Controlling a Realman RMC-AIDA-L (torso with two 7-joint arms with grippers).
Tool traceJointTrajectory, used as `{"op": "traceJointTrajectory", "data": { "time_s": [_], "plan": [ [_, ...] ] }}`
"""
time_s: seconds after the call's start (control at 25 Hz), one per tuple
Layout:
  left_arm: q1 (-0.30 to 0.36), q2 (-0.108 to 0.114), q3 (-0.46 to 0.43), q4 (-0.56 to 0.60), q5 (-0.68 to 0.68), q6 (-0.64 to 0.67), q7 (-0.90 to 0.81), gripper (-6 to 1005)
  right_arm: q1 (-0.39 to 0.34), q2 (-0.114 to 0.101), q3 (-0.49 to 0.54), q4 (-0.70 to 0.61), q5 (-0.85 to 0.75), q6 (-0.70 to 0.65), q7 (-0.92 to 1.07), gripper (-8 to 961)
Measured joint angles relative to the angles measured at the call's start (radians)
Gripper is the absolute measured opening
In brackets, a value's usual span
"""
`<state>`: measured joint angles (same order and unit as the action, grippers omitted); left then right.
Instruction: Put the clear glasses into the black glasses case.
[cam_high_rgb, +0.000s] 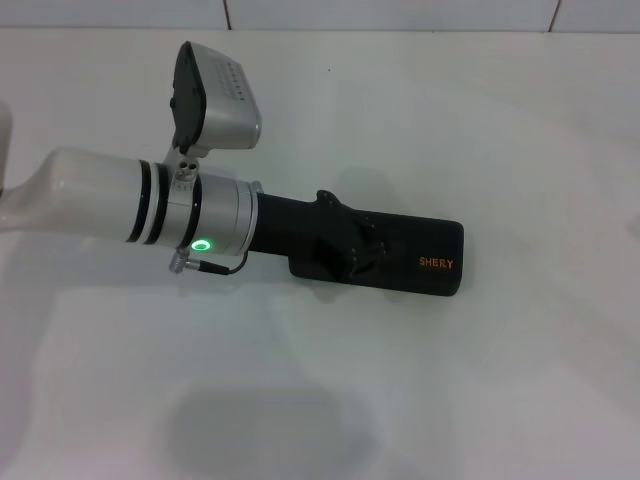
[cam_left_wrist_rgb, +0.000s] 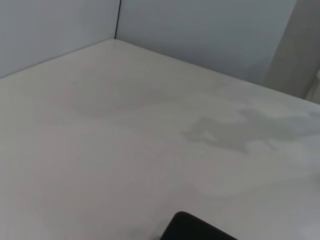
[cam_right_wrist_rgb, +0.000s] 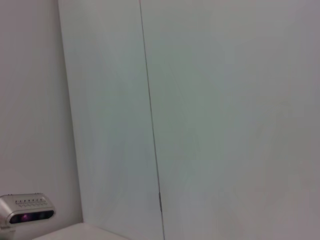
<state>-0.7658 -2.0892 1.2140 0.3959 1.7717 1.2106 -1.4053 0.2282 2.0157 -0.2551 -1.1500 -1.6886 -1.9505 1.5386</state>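
The black glasses case (cam_high_rgb: 432, 245) lies flat on the white table, its lid down and the orange "SHERY" lettering facing up near its right end. My left gripper (cam_high_rgb: 343, 250) reaches in from the left and sits over the left half of the case, black against black. In the left wrist view a dark corner of the case (cam_left_wrist_rgb: 196, 230) shows at the frame's edge. The clear glasses are out of view. My right gripper does not appear in any view.
The white table (cam_high_rgb: 480, 380) spreads out around the case, with a tiled wall at its far edge. The right wrist view faces a pale wall panel with a seam, and the left arm's wrist camera (cam_right_wrist_rgb: 26, 209) shows low in it.
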Motion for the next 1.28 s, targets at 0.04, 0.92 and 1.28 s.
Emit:
{"op": "traceJointTrajectory", "data": {
  "time_s": [0.04, 0.92, 1.28],
  "plan": [
    [0.002, 0.000, 0.000, 0.000, -0.001, 0.002, 0.001, 215, 0.000, 0.000, 0.003, 0.003, 0.000, -0.004, 0.000, 100],
    [0.285, 0.062, -0.086, 0.450, -0.354, 0.626, -0.139, 383, 0.040, 0.000, -0.259, 0.199, -0.011, -0.156, -0.057, 199],
    [0.355, 0.092, -0.111, 0.442, -0.338, 0.672, -0.129, 462, 0.167, 0.005, -0.441, 0.387, 0.034, -0.144, -0.146, 531]
  ]
}}
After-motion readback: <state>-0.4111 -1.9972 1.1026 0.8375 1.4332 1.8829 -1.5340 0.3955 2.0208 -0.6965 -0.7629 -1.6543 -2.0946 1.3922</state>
